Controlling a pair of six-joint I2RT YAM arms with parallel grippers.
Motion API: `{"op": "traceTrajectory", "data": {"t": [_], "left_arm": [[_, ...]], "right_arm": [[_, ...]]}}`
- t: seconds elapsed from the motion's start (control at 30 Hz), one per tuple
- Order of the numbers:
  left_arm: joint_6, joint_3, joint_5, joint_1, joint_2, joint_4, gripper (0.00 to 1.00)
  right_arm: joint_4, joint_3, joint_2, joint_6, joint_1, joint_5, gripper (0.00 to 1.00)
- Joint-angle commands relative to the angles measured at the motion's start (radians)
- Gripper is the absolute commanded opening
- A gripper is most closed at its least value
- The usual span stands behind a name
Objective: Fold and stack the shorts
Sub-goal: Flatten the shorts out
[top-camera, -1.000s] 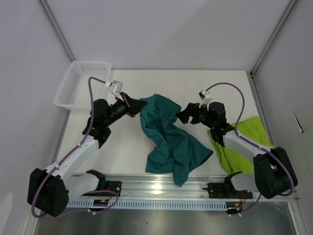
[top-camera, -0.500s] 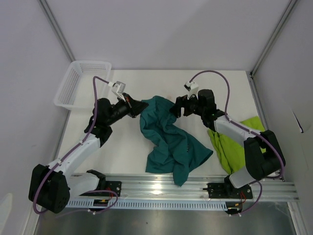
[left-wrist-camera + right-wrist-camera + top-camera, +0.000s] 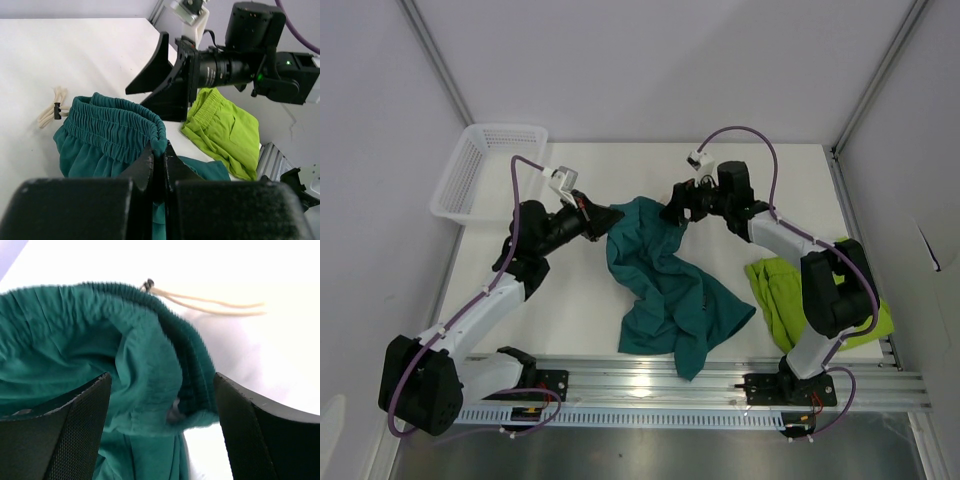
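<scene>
While my left gripper (image 3: 159, 150) pinched one end of the waistband (image 3: 115, 117) of the teal shorts (image 3: 665, 285), crumpled on the counter (image 3: 570, 290), my right gripper (image 3: 161, 385) stood wide astride the other end, so I judged it should close squarely on the elastic, clear of the drawstring (image 3: 210, 302).

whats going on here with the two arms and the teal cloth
Two robot arms are working on the teal shorts, which lie crumpled in the middle of the table. The left gripper is shut on one end of the waistband. The right gripper is open, its fingers on either side of the waistband's other end, not yet closed. The green shorts lie folded on the right, partly under the right arm. The teal pair is not folded or stacked yet.
</scene>
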Motion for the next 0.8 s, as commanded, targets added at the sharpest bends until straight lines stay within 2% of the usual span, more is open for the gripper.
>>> {"op": "traceTrajectory", "data": {"t": [0.0,0.1,0.37,0.63,0.77], "left_arm": [[0.03,0.034,0.032,0.002,-0.007,0.037,0.0],[0.03,0.034,0.031,0.002,-0.001,0.037,0.0],[0.035,0.034,0.023,0.002,0.0,0.034,0.0],[0.058,0.058,-0.004,0.002,0.006,-0.006,0.0],[0.081,0.126,-0.029,0.004,0.048,-0.046,0.0]], "right_arm": [[-0.033,0.058,0.023,-0.017,-0.008,-0.066,0.83],[0.004,0.027,0.008,-0.007,-0.011,-0.06,0.84],[-0.08,0.035,0.02,0.026,-0.01,-0.12,0.79],[-0.217,0.022,-0.005,0.0,0.005,-0.181,0.68],[-0.344,0.045,-0.02,-0.038,0.015,-0.186,0.57]]}}
